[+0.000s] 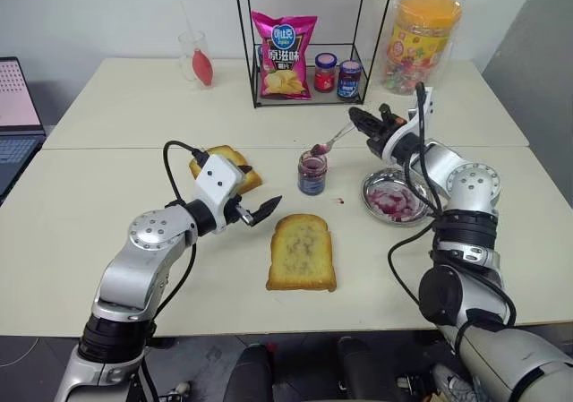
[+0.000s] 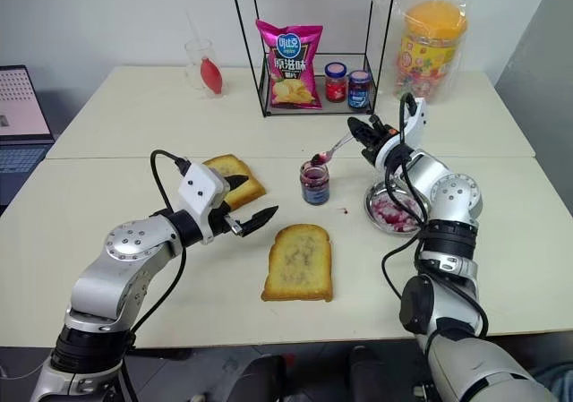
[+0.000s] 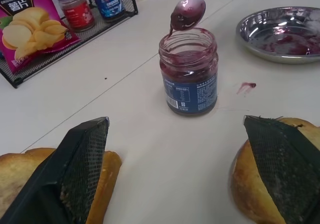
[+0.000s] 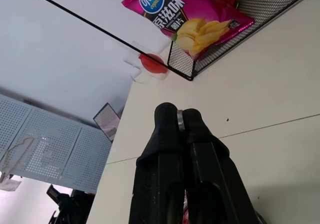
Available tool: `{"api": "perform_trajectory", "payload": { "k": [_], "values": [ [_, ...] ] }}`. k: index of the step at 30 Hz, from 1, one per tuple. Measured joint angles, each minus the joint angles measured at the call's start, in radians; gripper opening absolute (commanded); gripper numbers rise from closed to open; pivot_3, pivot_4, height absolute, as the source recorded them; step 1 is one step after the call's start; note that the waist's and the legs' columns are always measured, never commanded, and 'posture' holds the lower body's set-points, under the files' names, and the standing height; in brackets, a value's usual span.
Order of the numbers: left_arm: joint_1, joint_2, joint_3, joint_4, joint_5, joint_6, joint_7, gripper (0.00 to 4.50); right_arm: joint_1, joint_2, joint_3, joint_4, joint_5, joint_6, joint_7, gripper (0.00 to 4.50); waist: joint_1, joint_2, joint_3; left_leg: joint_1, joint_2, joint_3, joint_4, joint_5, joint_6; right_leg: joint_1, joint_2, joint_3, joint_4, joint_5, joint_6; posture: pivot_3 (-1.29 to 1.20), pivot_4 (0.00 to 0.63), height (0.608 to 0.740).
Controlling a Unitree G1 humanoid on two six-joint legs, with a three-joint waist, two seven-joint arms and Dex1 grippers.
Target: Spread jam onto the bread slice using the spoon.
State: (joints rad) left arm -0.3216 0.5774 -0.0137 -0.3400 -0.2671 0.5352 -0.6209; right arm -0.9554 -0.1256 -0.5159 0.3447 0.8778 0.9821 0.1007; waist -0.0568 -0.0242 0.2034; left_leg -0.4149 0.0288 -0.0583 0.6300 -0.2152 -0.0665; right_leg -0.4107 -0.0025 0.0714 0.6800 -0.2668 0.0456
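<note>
The bread slice [image 1: 302,252] lies flat near the table's front edge, its top bare. Behind it stands the small open glass jar [image 1: 312,173] of dark purple jam [image 3: 190,59]. My right gripper [image 1: 358,117] is shut on the handle of the spoon [image 1: 335,139], held slanting down. The spoon's bowl [image 3: 187,13] hovers just above the jar's mouth, coated with jam. My left gripper [image 2: 248,201] hangs open and empty above the table, between the bread slice and a second toast [image 1: 235,165], holding nothing.
A metal dish [image 1: 372,192] smeared with jam sits right of the jar, with a jam drop [image 1: 340,201] on the table between them. At the back a wire rack [image 1: 304,93] holds a crisp bag and two lidded jars. A sweets tub [image 1: 421,39], glass [image 1: 192,57] and laptop [image 1: 13,115] stand around.
</note>
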Motion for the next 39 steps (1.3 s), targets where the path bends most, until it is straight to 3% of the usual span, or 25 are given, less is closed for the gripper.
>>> {"api": "perform_trajectory", "payload": {
  "k": [6,11,19,30,39],
  "values": [
    [0.023,0.037,0.030,-0.005,-0.024,-0.003,-0.046,4.50,0.001,-0.011,-0.011,-0.104,0.090,0.087,-0.021,0.03,0.000,0.000,0.000,0.000,0.000,0.000,0.000,0.000,0.000,-0.001,0.000,0.000,0.000,0.000,0.000,0.00,0.150,0.740],
    [0.132,0.106,0.073,-0.014,-0.045,-0.047,-0.130,4.50,0.036,-0.007,-0.004,-0.267,0.231,0.196,-0.063,0.03,-0.001,0.000,0.000,0.000,0.000,0.000,-0.001,0.000,0.000,-0.001,0.000,0.000,0.000,-0.001,-0.001,0.00,0.150,0.740],
    [0.406,0.192,0.146,-0.118,-0.098,-0.156,-0.305,4.50,0.248,-0.010,0.188,-0.539,0.312,0.284,-0.052,0.03,-0.002,0.000,0.000,0.000,0.001,0.000,-0.001,0.000,0.000,-0.002,0.000,0.000,0.000,-0.003,-0.003,0.00,0.150,0.740],
    [0.511,0.206,0.130,-0.124,-0.039,-0.289,-0.335,4.50,0.392,-0.115,0.577,-0.588,0.016,0.101,0.186,0.03,-0.002,0.000,0.000,0.000,0.001,0.001,-0.001,0.001,0.003,-0.002,0.001,0.001,0.000,-0.005,0.001,0.00,0.150,0.740],
    [0.494,0.201,0.086,-0.125,-0.024,-0.307,-0.328,4.50,0.392,-0.205,0.698,-0.632,-0.150,-0.036,0.336,0.03,0.000,0.000,0.000,0.000,0.001,0.000,0.000,0.002,0.003,-0.002,0.001,0.000,0.000,-0.005,0.001,0.00,0.150,0.740]
  ]
}}
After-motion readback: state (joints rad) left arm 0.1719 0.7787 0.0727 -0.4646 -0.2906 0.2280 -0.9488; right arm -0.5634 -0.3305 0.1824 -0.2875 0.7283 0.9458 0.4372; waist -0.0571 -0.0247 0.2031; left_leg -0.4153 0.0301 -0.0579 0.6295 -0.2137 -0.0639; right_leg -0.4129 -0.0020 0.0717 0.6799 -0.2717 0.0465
